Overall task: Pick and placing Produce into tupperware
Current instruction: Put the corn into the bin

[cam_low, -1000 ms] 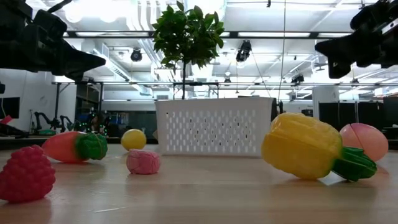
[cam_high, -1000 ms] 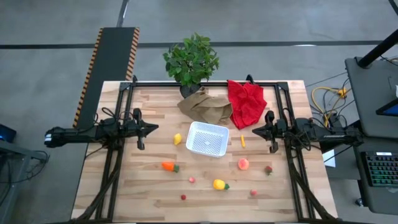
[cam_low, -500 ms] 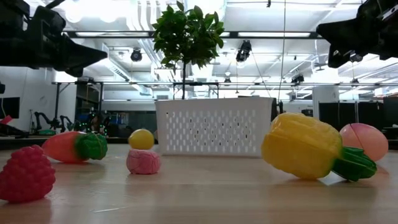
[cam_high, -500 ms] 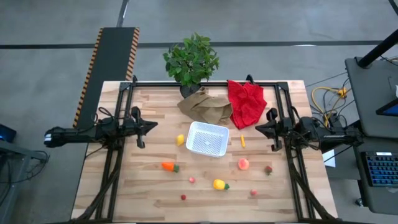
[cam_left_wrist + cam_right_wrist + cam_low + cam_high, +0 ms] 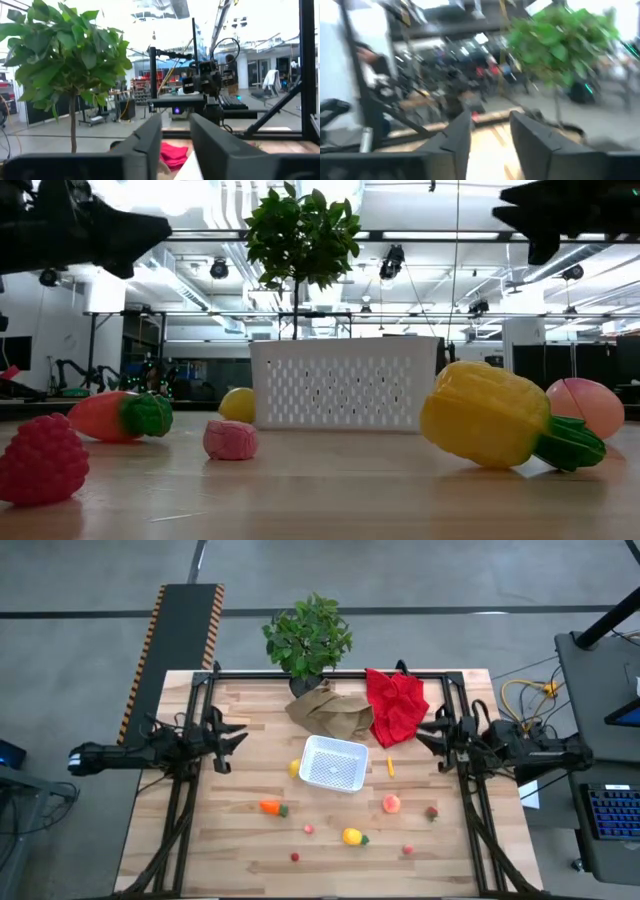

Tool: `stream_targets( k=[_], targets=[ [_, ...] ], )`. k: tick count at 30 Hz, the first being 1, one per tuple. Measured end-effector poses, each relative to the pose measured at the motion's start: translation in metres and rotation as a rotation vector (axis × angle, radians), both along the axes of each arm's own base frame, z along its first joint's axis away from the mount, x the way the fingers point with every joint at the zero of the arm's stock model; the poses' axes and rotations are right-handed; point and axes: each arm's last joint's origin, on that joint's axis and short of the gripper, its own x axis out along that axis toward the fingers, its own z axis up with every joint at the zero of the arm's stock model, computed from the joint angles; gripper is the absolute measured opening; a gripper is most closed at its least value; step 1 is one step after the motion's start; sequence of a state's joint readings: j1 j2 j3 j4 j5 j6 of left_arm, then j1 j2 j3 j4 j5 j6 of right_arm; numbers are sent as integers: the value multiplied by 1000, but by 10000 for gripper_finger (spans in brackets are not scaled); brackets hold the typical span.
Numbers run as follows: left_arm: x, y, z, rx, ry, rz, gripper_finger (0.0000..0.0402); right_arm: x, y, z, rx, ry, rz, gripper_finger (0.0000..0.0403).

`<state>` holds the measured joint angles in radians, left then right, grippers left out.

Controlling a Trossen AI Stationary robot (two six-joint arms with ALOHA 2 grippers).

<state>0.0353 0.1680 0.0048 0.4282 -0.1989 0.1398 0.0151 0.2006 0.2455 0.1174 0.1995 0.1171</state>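
Robotics lab: ceiling trusses (image 5: 300,235), equipment

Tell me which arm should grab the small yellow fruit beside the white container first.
Left. The yellow fruit lies against the tupperware's left edge, on the left gripper's side. The right gripper is across the container, open and empty like the left.

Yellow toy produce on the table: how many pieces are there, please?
3: a round yellow toy fruit beside the white plastic container's left side, a slim yellow one just right of the container, and a green-tipped yellow one toward the front edge. None appears hidden.
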Motion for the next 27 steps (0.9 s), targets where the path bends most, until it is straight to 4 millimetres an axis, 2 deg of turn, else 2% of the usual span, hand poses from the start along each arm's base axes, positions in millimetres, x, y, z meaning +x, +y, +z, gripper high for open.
stream_targets(
  k=[3, 6, 12, 20, 27],
  targets=[
    [0, 0, 3, 1, -33, 0, 134, 4, 0, 26, 99, 126, -5, 164],
    [-1, 0, 6, 7, -59, 1, 143, 13, -1, 46, 241, 235, -29, 166],
    [-2, 0, 7, 7, -77, 1, 144, 42, -2, 63, 471, 495, -170, 151],
    [-2, 0, 7, 7, -71, 0, 144, 76, 0, 59, 656, 797, -324, 133],
    [-3, 0, 11, 6, -120, -2, 144, 105, 16, 27, 745, 983, -415, 130]
  ],
)
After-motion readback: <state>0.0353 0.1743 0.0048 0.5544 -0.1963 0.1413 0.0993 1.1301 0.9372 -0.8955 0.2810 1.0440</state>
